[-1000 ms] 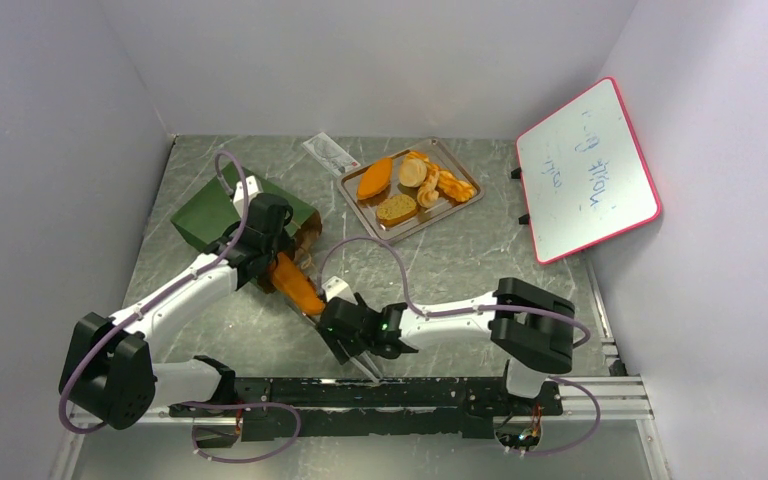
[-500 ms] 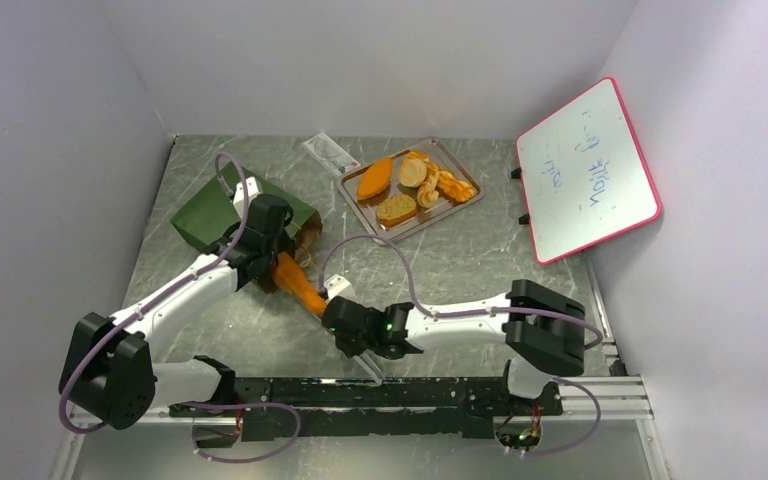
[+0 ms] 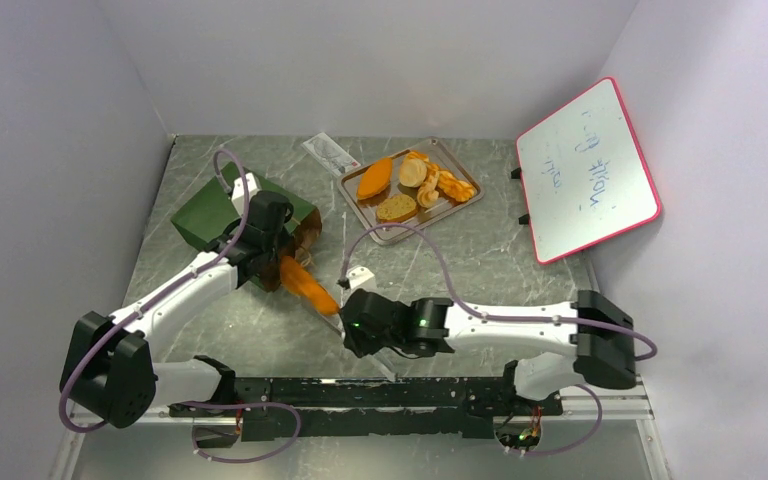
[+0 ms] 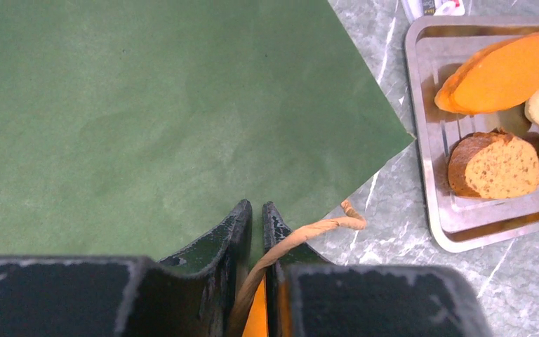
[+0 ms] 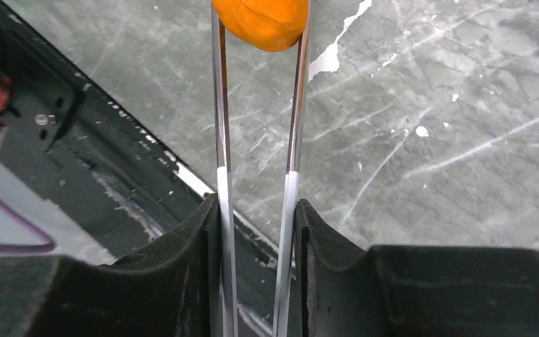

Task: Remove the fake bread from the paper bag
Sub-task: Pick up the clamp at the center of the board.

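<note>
- Right gripper (image 5: 258, 210) clamped on metal tongs (image 5: 221, 140); tong tips pinching end of orange loaf (image 5: 261, 21).
- Left gripper (image 4: 256, 217) pressed together on paper bag (image 4: 147, 105) at tan handle (image 4: 309, 230).

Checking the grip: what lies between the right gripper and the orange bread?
Metal tongs, held by the right gripper, tips pinching the orange bread; right wrist view shows it.
</note>
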Motion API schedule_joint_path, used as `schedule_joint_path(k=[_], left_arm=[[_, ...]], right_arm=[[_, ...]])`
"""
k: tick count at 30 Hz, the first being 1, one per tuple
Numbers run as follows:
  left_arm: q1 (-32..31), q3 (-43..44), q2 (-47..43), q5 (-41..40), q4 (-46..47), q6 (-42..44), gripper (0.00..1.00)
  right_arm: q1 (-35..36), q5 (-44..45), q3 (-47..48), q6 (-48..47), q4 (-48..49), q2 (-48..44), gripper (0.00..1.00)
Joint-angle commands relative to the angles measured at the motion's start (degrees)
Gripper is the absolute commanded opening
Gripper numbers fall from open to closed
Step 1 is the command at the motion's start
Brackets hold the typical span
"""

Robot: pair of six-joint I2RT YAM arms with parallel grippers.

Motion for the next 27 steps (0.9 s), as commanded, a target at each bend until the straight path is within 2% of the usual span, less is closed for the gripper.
schedule_joint_path(k=[1, 16, 27], left_arm=[[-0.39, 2.49, -0.59, -2.85, 0.41, 1.17, 0.07], [-0.32, 6.21, -3.27, -7.72, -1.76, 5.81, 0.07], [-0.31, 10.58, -6.18, -6.95, -3.72, 9.12, 0.07]], right_arm=[[0.71, 2.07, -0.57, 5.00, -3.91, -8.20, 0.04], [1.42, 12.34, 3.66, 13.91, -15.97, -24.44, 0.02], [1.38, 24.15, 4.53, 17.73, -12.86, -31.00, 0.00]])
